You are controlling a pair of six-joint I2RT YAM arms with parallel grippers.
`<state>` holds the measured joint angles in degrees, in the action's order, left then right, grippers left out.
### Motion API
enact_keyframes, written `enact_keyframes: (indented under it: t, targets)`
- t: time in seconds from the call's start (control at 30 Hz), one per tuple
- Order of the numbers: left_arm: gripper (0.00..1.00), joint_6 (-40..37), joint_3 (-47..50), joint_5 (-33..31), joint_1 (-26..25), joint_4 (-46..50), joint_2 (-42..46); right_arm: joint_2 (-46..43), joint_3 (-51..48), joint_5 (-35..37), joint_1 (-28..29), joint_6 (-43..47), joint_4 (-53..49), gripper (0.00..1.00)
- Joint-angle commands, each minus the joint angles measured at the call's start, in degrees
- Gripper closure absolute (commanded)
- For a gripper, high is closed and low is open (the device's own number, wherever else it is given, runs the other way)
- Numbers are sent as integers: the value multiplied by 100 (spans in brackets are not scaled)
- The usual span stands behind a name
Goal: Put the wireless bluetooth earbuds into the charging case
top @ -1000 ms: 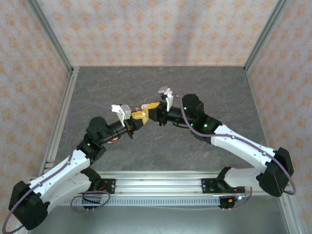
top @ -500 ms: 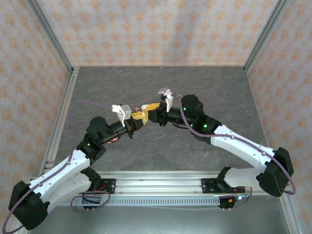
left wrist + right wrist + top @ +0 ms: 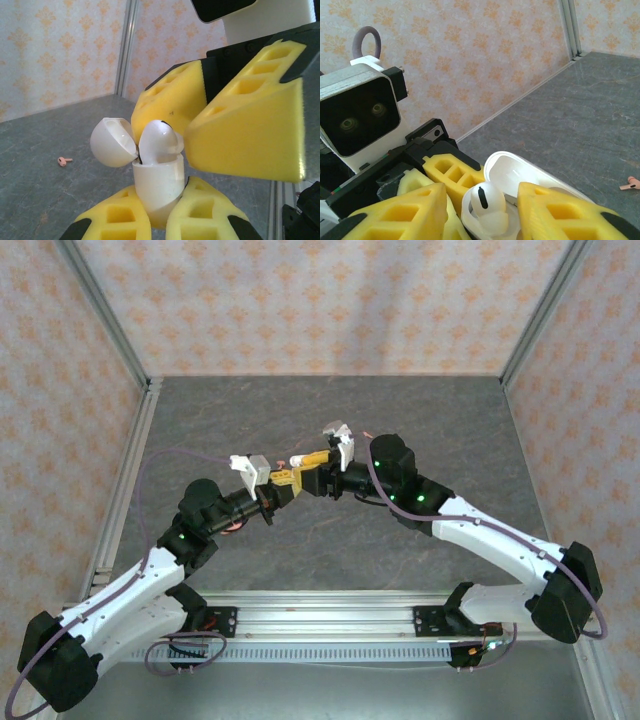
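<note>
left tool grips open case; right tool flanks white earbud

Bright, even light; close foam slightly blurred.

Under the jaws you have a dark grey, stone-patterned table. Beyond the jaws stands a back wall papered pale pink with orange ornaments; like walls close both sides. A silver left post and a right post rise at the far corners. Nearer you than the jaws, a silver rail crosses the table's edge, with what may be a slotted strip on its near side.
</note>
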<state>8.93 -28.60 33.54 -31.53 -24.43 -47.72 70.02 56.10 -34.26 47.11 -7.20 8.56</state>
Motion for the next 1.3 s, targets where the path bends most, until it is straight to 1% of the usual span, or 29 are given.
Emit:
enact_keyframes:
  t: [0.0, 0.1, 0.27, 0.43, 0.6, 0.73, 0.83, 0.97, 1.0, 1.1, 1.27]
  targets:
    - [100, -141, -204, -58, -33, -366, 160, -6, 157, 190, 17, 48, -289, 55]
    - [100, -146, -156, -50, -37, -358, 192, -40, 201, 276, 17, -39, -317, 52]
    - [100, -154, -85, -41, -39, -344, 220, -20, 447, 434, 17, -174, -583, 44]
    - [100, -174, -23, -41, -45, -349, 246, -23, 715, 518, 17, -324, -865, 41]
    - [100, -175, 19, -41, -45, -343, 272, -7, 805, 306, 17, -493, -916, 38]
    - [100, -186, 39, -58, -46, -331, 281, -28, 897, 162, 17, -601, -1014, 38]
    - [100, -201, 72, -67, -45, -335, 290, -108, 955, 130, 16, -633, -1214, 45]
    - [100, -208, 131, -84, -44, -408, 281, -186, 952, 122, 17, -685, -1434, 58]
    - [100, -213, 135, -84, -46, -413, 268, -353, 948, 92, 17, -700, -1461, 61]
    - [100, -225, 144, -76, -41, -445, 255, -386, 947, -50, 17, -764, -1544, 70]
    - [100, -243, 143, -62, -46, -449, 250, -305, 921, -320, 17, -911, -1533, 80]
